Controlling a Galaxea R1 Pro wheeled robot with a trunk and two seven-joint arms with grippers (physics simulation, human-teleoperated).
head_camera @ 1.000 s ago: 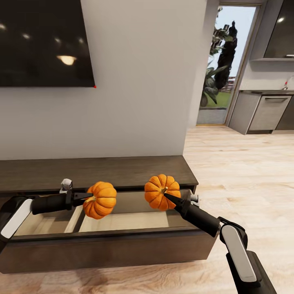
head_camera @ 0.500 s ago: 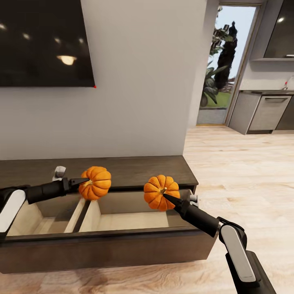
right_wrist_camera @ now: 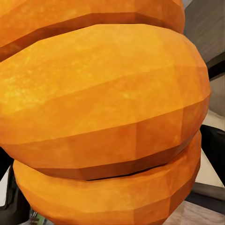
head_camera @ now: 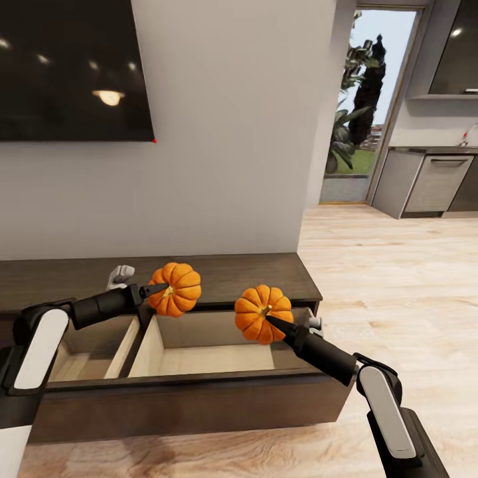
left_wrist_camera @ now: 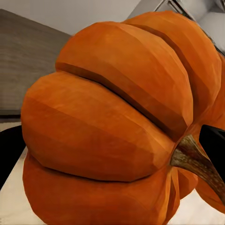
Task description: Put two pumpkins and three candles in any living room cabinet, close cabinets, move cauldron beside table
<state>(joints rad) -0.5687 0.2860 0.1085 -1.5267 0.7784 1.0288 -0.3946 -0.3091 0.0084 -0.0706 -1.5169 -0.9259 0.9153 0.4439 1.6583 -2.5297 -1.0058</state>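
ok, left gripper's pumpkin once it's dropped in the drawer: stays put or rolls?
Likely rolls a little: the pumpkin held by the left gripper is round and ribbed, with its stem sideways. It looks rigid, so no squashing. The open drawer of the cabinet has walls and a divider, which should probably contain it.
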